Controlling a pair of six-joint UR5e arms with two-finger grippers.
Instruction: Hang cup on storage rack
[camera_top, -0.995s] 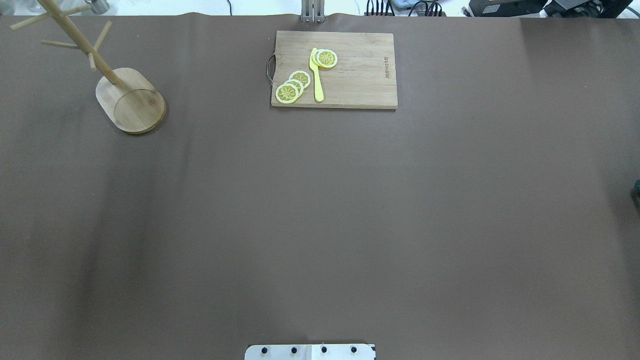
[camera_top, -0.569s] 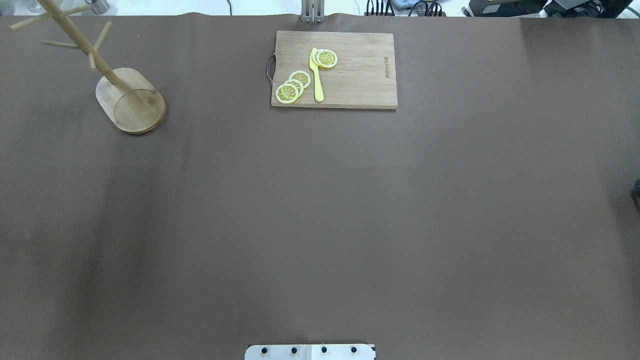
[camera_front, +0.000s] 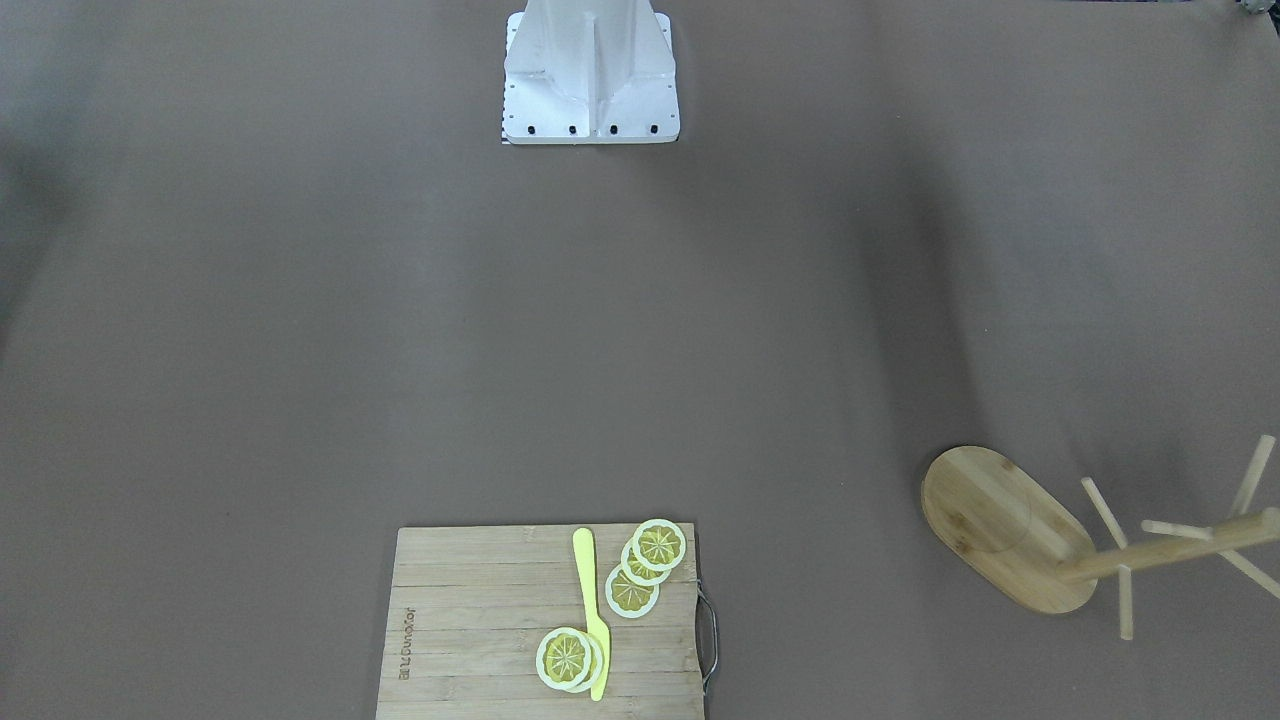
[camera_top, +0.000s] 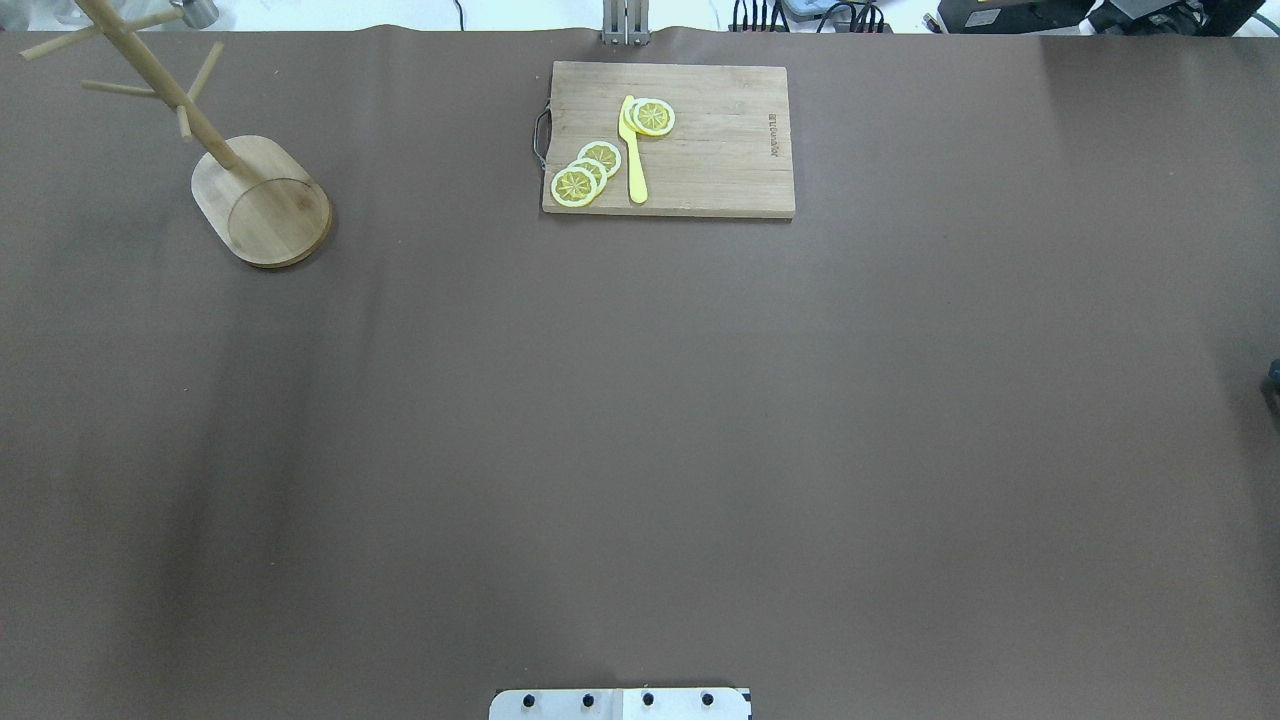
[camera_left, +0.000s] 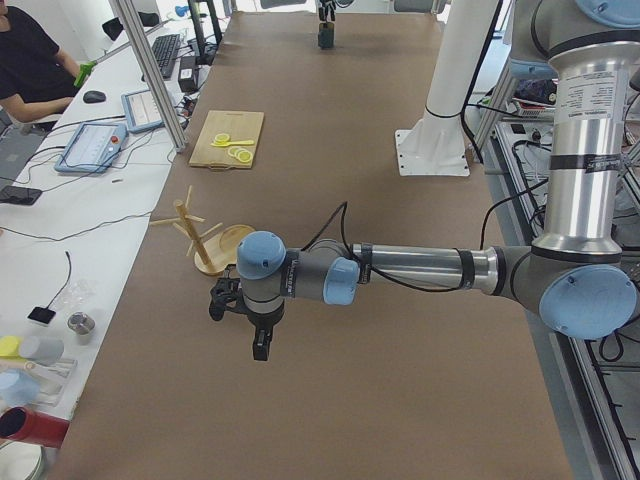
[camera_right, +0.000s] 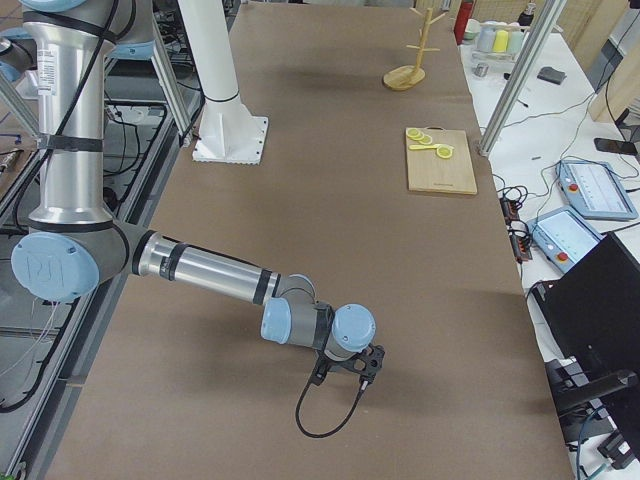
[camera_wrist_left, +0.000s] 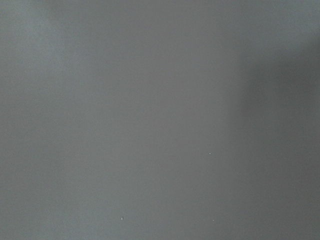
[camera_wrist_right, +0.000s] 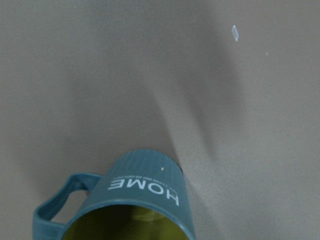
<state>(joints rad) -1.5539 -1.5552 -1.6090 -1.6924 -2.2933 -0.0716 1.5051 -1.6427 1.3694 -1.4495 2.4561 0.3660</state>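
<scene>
The cup (camera_wrist_right: 142, 200), a blue-grey mug with "HOME" on its side and a yellowish inside, fills the bottom of the right wrist view, with its handle to the left. No fingers show there, so I cannot tell whether my right gripper (camera_right: 352, 372) is holding it. That gripper hangs low over the table at the robot's far right. The storage rack (camera_top: 262, 205) stands at the far left of the table and also shows in the front-facing view (camera_front: 1000, 525). My left gripper (camera_left: 259, 348) points down near the rack. I cannot tell whether it is open or shut.
A bamboo cutting board (camera_top: 715, 150) with lemon slices (camera_top: 585, 172) and a yellow knife (camera_top: 632, 150) lies at the far middle. The robot's base plate (camera_top: 620, 703) is at the near edge. A dark sliver (camera_top: 1274, 385) shows at the right edge.
The dark sliver at the overhead view's right edge is in the same place as before. The rack and the cutting board have not moved.
</scene>
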